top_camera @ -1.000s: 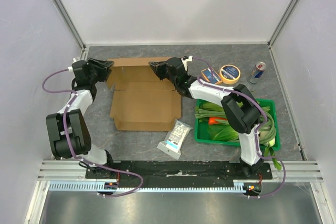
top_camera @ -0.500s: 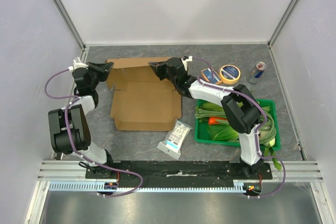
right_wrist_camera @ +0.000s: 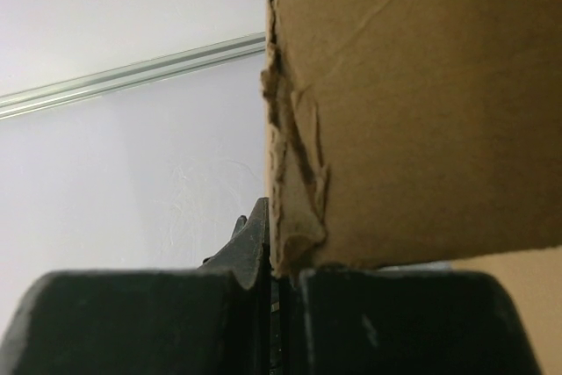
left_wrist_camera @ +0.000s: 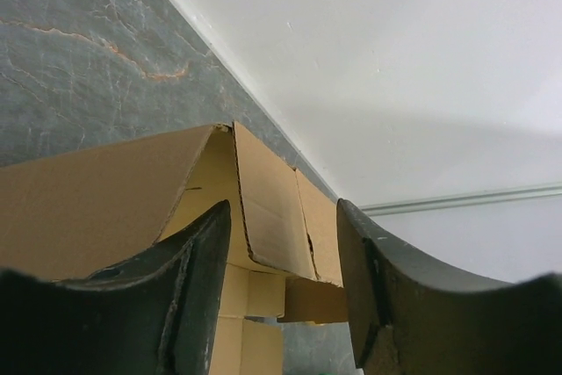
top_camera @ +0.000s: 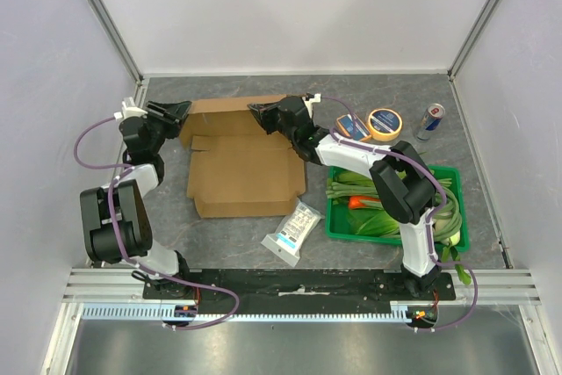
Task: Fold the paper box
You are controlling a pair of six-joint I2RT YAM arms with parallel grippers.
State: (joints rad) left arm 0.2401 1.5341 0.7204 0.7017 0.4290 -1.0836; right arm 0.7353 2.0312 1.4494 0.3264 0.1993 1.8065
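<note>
Paper box (top_camera: 246, 169) lies on the table (top_camera: 395, 94) left of centre, about 10 o'clock from the table's middle. Its base panel is flat and its rear flap is raised along the 12 o'clock edge. Fold not finished: the side tabs are loose and the front wall is only low.

Right gripper (top_camera: 255, 110) is at the box's 12 o'clock edge. Its jaws are closed tight on the rim of the raised flap, and the cardboard there looks frayed and crushed in the wrist view.

Left gripper (top_camera: 182, 111) is at the box's 10 o'clock corner. Its jaws stand apart around the flap's folded corner and hold nothing. Whether a finger brushes the board, cannot tell.

Handling, my reading:
- Corrugated board, so light and stiff across a panel but weak at the scored creases, where it will hinge readily.
- The surface is matte and should not slip in a pinch.
- Edges tear and dent under hard clamping, as the frayed rim suggests.
- The whole sheet may slide on the table if pushed from one side only.
- Best hold is the flap rim near a crease, one gripper at each end, rather than mid-panel.

White packet (top_camera: 291, 234) sits at the box's 5 o'clock, touching it.
</note>
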